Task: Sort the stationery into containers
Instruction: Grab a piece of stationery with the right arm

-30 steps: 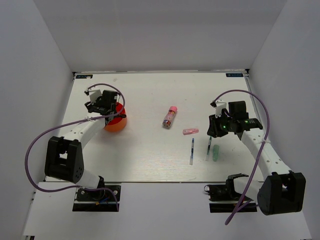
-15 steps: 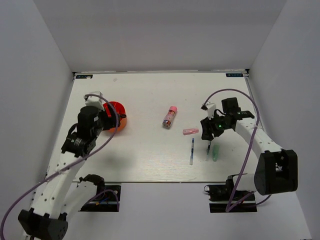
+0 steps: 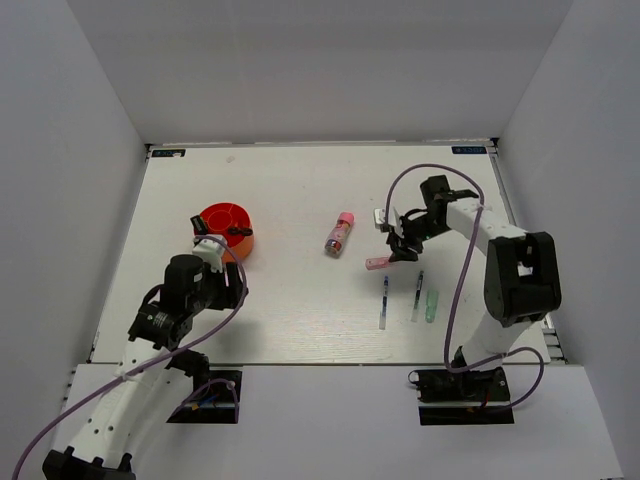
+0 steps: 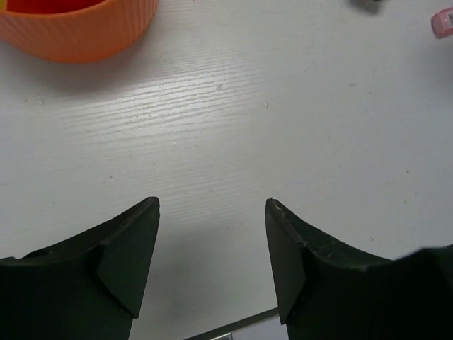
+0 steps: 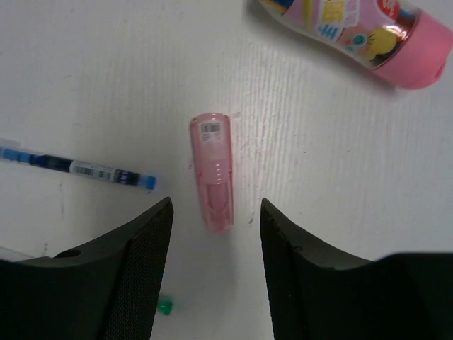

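Note:
The round red-orange container (image 3: pixel 222 222) stands at the left, and its ribbed wall (image 4: pixel 78 32) fills the top left of the left wrist view. My left gripper (image 3: pixel 228 278) (image 4: pixel 212 205) is open just in front of it over bare table, holding nothing. A pink eraser (image 3: pixel 378 263) (image 5: pixel 212 172) lies mid-table. My right gripper (image 3: pixel 400 245) (image 5: pixel 216 205) hangs open over it, jaws either side of its near end and not touching. The pink-capped glue stick (image 3: pixel 340 233) (image 5: pixel 361 32) lies to the left. Two thin pens (image 3: pixel 384 302) (image 3: pixel 417 295) and a pale-green cap (image 3: pixel 431 305) lie nearer the front.
A blue-marked pen (image 5: pixel 78 166) and a small green piece (image 5: pixel 164 306) lie beside my right fingers. Something black (image 3: pixel 238 232) sits at the container's right rim. White walls close in the table on three sides.
My left arm has drawn back from over the container toward the near edge. My right arm has swung left from the pens to above the pink eraser, its jaws now wider.

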